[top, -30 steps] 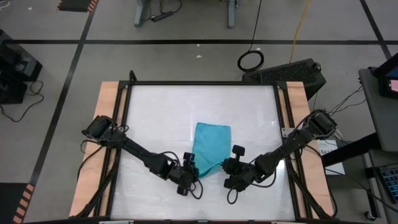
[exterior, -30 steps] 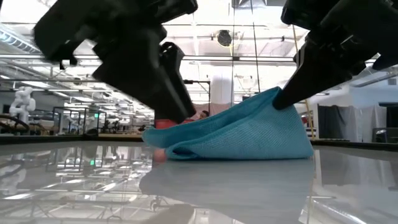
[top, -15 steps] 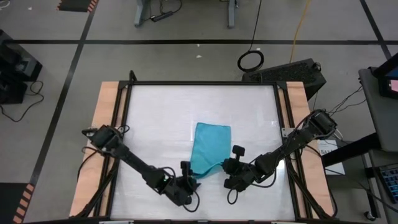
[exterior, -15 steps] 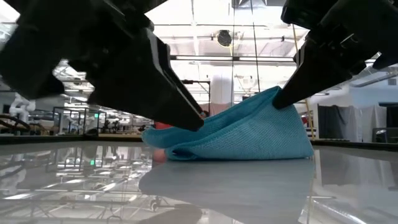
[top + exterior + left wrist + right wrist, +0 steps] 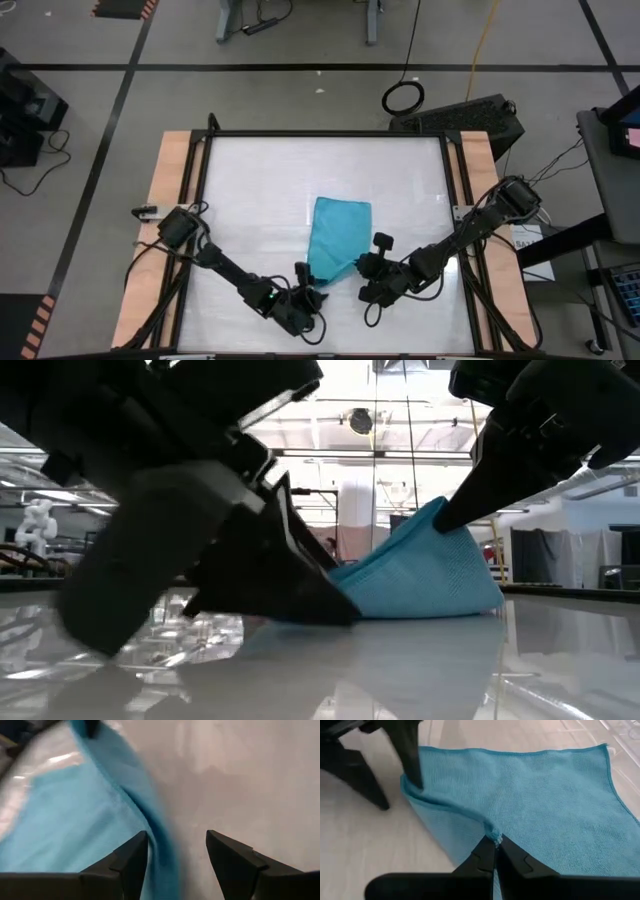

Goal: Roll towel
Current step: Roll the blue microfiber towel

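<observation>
The turquoise towel (image 5: 338, 238) lies on the white table, its far part flat and its near right corner raised into a peak (image 5: 440, 510). My right gripper (image 5: 495, 842) is shut on that corner. My left gripper (image 5: 176, 840) is open, low at the towel's near left edge (image 5: 150, 820). One of its fingers (image 5: 412, 760) stands over the cloth and the other (image 5: 365, 785) over bare table. In the low view the left gripper (image 5: 340, 610) hides the towel's left end. My left gripper straddles the towel's near left edge (image 5: 160, 845), coming slantwise from the near left; whether a finger touches the cloth I cannot tell. My right gripper pinches the towel's near right corner (image 5: 492, 831) between its two fingertips, slanting down from the near right. The corner is lifted off the table in a peak, and the rest of the towel lies on the table.
The glossy white tabletop (image 5: 260, 190) has open room left of and beyond the towel. Wooden side rails (image 5: 165, 200) and a black frame border it. The two grippers stand close together near the table's front edge.
My left gripper has come down and toward the table's near edge, tipping up to a flatter slant, and now sits low at the towel's near left edge with its fingers still open. The towel has kept its shape.
</observation>
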Controlling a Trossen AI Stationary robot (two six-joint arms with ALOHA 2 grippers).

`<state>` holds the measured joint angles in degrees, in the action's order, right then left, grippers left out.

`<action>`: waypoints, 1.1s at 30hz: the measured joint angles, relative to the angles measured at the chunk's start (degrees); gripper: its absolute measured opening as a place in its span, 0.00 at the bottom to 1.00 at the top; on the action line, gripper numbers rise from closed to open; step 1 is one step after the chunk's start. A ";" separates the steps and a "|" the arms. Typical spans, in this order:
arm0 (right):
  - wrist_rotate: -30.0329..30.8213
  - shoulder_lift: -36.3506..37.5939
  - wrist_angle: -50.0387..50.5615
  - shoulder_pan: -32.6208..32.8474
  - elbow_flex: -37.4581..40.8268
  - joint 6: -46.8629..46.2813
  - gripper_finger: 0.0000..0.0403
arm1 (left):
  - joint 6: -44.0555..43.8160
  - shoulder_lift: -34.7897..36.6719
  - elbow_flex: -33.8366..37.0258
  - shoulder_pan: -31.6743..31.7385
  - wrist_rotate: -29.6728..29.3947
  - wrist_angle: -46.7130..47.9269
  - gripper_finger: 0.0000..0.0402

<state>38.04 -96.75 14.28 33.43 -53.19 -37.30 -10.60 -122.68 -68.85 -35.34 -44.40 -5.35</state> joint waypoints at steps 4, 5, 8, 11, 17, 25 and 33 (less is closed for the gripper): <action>0.00 0.00 -0.02 0.00 0.00 0.00 0.00 | 0.00 0.08 -0.03 0.08 -6.63 2.50 0.52; 0.00 0.00 -0.02 0.01 0.00 0.00 0.00 | 0.01 0.09 -0.06 0.12 -7.98 3.31 0.52; 0.24 0.60 0.20 0.02 0.00 0.00 0.00 | -1.93 0.20 -0.12 0.76 -8.33 6.58 0.48; 1.23 1.82 0.56 0.02 0.01 0.04 0.00 | -6.99 0.28 -0.16 1.65 -7.50 10.56 0.39; 3.27 4.98 1.97 0.22 0.02 0.33 0.00 | -7.05 0.28 -0.12 1.73 -7.39 12.20 0.16; 4.07 8.29 4.95 0.67 0.02 -0.06 0.00 | -6.69 0.27 -0.16 1.50 -7.30 16.22 0.05; 5.50 8.39 7.90 0.81 0.02 -2.66 0.00 | -4.12 3.48 0.22 1.18 -6.22 20.44 0.16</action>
<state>43.54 -88.36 22.18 34.24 -53.17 -39.95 -14.72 -119.20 -68.63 -34.16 -50.62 15.09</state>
